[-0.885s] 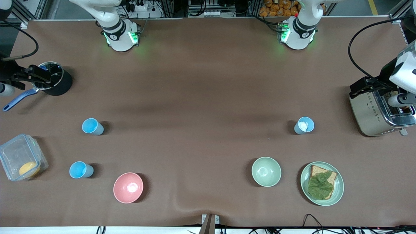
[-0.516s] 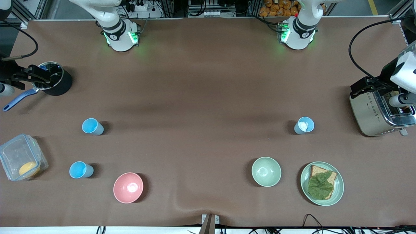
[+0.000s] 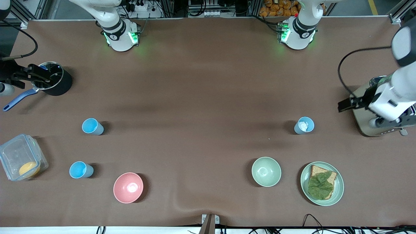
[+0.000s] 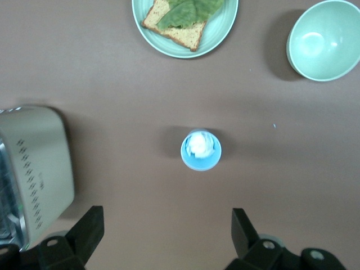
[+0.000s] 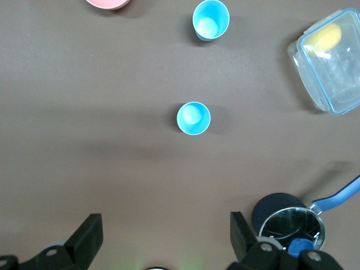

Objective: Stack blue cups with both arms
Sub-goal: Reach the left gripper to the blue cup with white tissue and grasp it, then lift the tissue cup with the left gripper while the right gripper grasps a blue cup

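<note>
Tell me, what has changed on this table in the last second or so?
Only the left arm moved: its hand swung away from the toaster, toward the blue cup with something white inside. It holds nothing. The right hand waits over the dark pot; cups, bowls and plate stayed put.

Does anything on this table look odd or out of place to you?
One thing: the blue cup toward the left arm's end, beside the toaster, has a crumpled white lump inside, unlike the two empty blue cups. Nothing looks spilled or tipped.
</note>
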Tool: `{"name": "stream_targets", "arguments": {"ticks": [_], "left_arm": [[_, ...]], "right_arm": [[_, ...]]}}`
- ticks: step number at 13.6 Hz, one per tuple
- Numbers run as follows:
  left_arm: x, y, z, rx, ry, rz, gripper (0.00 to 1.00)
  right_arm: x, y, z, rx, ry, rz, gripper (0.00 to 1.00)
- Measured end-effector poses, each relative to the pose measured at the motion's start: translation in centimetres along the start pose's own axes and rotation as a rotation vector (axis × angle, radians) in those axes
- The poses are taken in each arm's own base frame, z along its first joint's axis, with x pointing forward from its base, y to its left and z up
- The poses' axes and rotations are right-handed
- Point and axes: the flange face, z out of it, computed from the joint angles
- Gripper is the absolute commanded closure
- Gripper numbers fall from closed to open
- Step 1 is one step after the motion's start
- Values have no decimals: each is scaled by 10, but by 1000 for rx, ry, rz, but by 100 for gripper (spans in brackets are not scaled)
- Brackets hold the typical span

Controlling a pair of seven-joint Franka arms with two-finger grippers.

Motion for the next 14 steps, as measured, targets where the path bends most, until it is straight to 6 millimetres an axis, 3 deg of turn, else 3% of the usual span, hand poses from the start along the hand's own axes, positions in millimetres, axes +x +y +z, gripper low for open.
{"name": "stream_targets", "arguments": {"ticks": [3,5,8,11,14], "left_arm": [[6,-5,69,-16,90,-10,0],[-1,-8,121,-23,123,-12,0],[-9,-5,168,-26,108,-6,0],[-13,-4,197,-28,96,-4,0],[-21,-4,228,-30,84,-2,2]], "right_arm": [[0,13,5,5,-11,-97,0],[5,22,16,14,-33,-99,0],[16,38,45,34,-86,-86,0],[44,53,100,53,-129,-74,0],[81,79,188,74,-166,-51,0]]}}
